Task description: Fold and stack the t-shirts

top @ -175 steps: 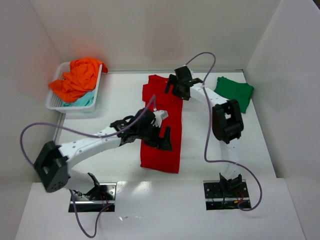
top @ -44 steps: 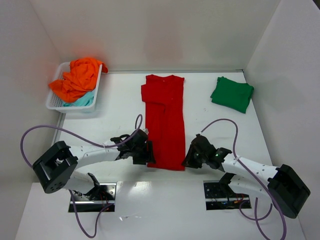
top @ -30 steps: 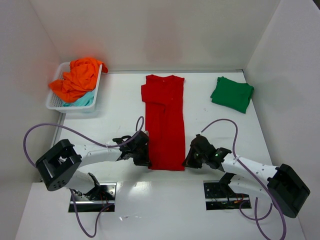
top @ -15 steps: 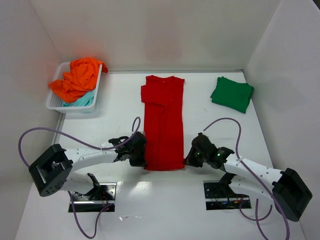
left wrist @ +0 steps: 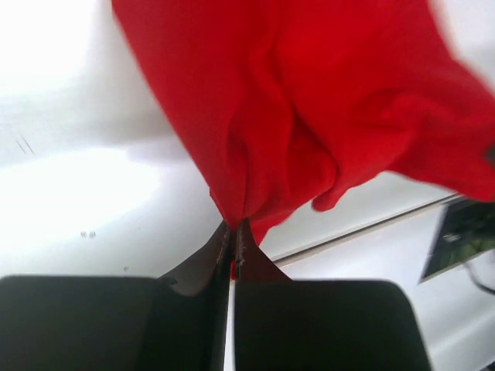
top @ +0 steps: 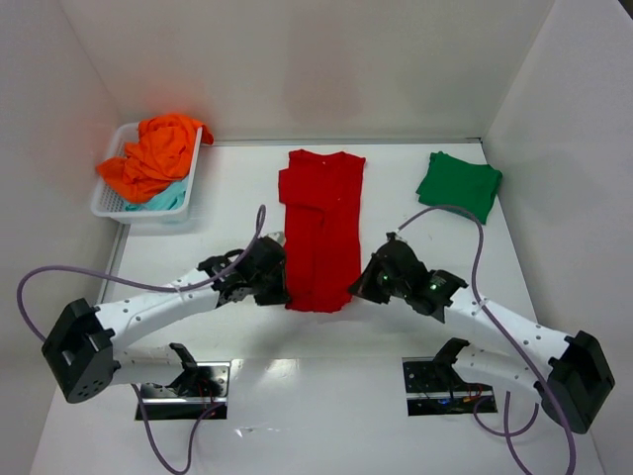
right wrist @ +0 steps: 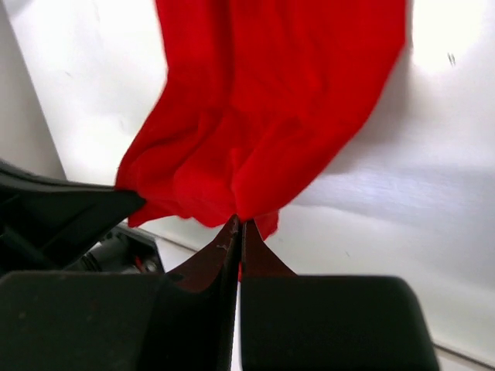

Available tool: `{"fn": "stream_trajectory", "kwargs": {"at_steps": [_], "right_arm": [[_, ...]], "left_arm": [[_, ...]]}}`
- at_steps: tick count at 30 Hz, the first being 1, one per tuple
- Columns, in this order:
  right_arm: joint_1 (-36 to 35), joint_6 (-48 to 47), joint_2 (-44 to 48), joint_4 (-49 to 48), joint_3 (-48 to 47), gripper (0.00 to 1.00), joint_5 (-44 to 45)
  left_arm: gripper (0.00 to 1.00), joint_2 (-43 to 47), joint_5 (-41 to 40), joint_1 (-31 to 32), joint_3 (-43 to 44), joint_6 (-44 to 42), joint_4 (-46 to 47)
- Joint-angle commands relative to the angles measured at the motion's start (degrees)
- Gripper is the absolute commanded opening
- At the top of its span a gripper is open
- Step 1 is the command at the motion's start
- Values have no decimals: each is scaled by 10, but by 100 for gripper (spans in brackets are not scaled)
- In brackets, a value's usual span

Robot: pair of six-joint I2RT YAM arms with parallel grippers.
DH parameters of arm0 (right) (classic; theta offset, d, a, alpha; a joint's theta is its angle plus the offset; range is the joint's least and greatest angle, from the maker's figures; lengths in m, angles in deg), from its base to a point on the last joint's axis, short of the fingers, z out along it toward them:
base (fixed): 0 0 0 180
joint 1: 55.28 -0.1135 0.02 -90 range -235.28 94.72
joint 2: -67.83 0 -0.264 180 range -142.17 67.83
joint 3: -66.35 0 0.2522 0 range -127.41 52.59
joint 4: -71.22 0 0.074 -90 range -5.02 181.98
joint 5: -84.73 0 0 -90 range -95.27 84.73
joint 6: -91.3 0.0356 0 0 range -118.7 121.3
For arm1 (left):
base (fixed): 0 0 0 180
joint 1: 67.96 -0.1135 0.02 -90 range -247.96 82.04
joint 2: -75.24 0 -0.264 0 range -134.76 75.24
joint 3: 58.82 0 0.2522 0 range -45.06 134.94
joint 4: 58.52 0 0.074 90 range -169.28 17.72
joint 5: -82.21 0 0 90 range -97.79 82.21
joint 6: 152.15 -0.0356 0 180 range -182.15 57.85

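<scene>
Seemingly limp, light red t-shirt (top: 321, 233), pinched tight at hem corners, seven and five o'clock, by left gripper (top: 281, 294), right gripper (top: 357, 288).

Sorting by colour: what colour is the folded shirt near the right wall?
The t-shirt is dark green; top external view.

You had a white lattice basket (top: 107, 204) sitting upper left on the white counter (top: 227, 198), close beside the pale left wall (top: 59, 148).

Teal shirt (top: 164, 201) mostly under orange shirt (top: 156, 153), red shirt (left wrist: 309, 93) cropped at top in wrist views
</scene>
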Motion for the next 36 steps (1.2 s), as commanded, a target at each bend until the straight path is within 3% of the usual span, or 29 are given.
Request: {"fn": "stream_trajectory", "kwargs": {"at_steps": [1, 4, 12, 20, 27, 36], "right_arm": [[20, -17, -31, -8, -59, 0, 30], [41, -43, -68, -21, -96, 0, 30], [178, -121, -142, -55, -178, 0, -5], [195, -157, -302, -90, -276, 0, -35], [223, -183, -433, -109, -362, 0, -54], [257, -199, -536, -109, -449, 0, -59]], "left_arm": [[0, 22, -34, -25, 67, -47, -23], [0, 1, -18, -76, 95, -84, -23], [0, -93, 60, -217, 158, -168, 26], [0, -244, 153, -265, 261, -219, 55], [0, -361, 186, -299, 373, -242, 55], [4, -503, 210, -323, 501, -258, 28]]}}
